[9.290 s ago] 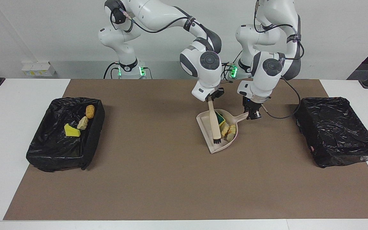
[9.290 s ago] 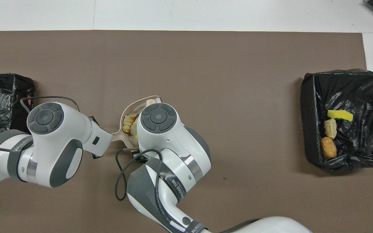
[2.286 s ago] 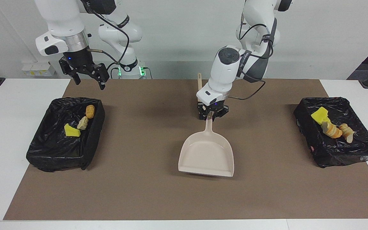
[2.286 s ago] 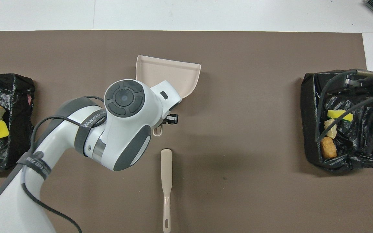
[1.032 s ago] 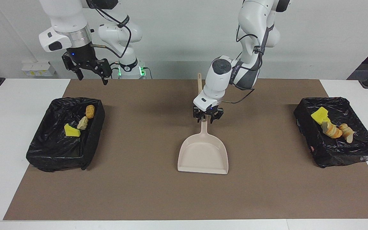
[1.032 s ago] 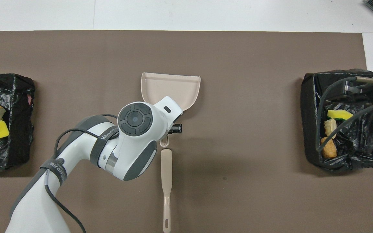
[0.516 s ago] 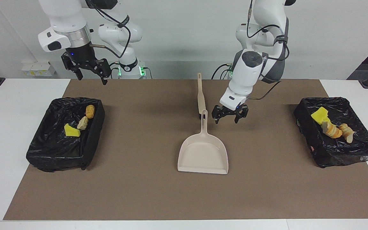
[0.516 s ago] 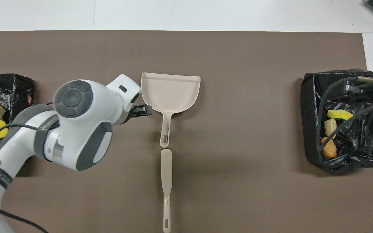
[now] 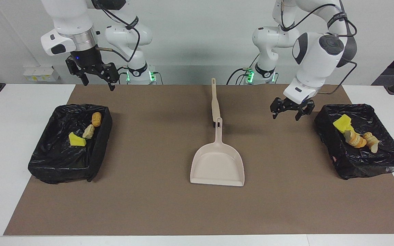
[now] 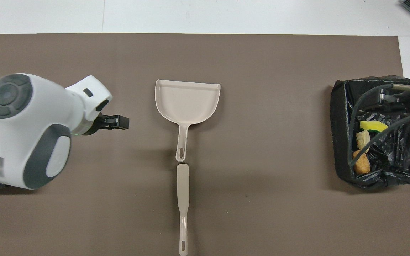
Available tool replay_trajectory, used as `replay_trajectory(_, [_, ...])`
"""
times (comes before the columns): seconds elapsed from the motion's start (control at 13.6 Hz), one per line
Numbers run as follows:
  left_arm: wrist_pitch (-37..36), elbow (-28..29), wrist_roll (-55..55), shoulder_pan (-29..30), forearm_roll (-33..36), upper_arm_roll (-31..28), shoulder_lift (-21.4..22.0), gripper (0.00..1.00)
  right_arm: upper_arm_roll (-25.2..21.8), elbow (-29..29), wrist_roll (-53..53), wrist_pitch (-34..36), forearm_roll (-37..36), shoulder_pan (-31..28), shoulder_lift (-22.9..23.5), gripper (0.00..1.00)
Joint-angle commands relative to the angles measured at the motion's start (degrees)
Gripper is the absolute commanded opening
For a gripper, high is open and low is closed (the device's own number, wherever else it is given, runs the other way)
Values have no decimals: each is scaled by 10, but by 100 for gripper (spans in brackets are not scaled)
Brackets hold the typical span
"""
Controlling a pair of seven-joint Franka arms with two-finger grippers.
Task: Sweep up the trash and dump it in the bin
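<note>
Overhead view shows a beige plastic dustpan [image 10: 188,100] lying flat on the brown table mat [image 10: 262,220] at mid-table, its wide mouth pointing away from the robots and its handle toward them. Just beside the handle's end, in line with it and nearer to the robots, lies a beige long-handled brush [image 10: 182,202].

Facing view shows two bins lined with black plastic bags. The bin at the left arm's end of the table [image 9: 386,164] holds a yellow sponge piece [image 9: 342,123] and several orange and tan bread-like chunks [image 9: 358,140] piled beside it. The bin at the right arm's end [image 9: 46,164] holds another yellow sponge piece [image 9: 76,139], a pale beige chunk [image 9: 88,131] touching it and an orange chunk [image 9: 96,119] nearer to the robots. None of the trash lies on the mat.

The left gripper [image 9: 288,110] hangs over the mat, between the dustpan's handle and the bin at its end of the table, with its fingers spread wide and nothing between them. The right gripper [image 9: 94,76] waits, raised over the mat's edge close to the robots, near the other bin, its fingers likewise spread apart and holding nothing.
</note>
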State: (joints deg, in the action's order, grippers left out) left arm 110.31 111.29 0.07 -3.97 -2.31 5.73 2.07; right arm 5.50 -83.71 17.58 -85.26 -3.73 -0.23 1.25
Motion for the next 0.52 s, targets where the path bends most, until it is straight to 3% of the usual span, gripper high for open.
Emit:
replay_trajectory(0.0, [-43,-4,57,42,-8,5,20,100,-1,0,-18,4,10,-7,-4,100])
replay_trajectory(0.44, [-130,-106,91,80,-3,5,12,100,-1,-1,-19,4,10,-6,-4,100])
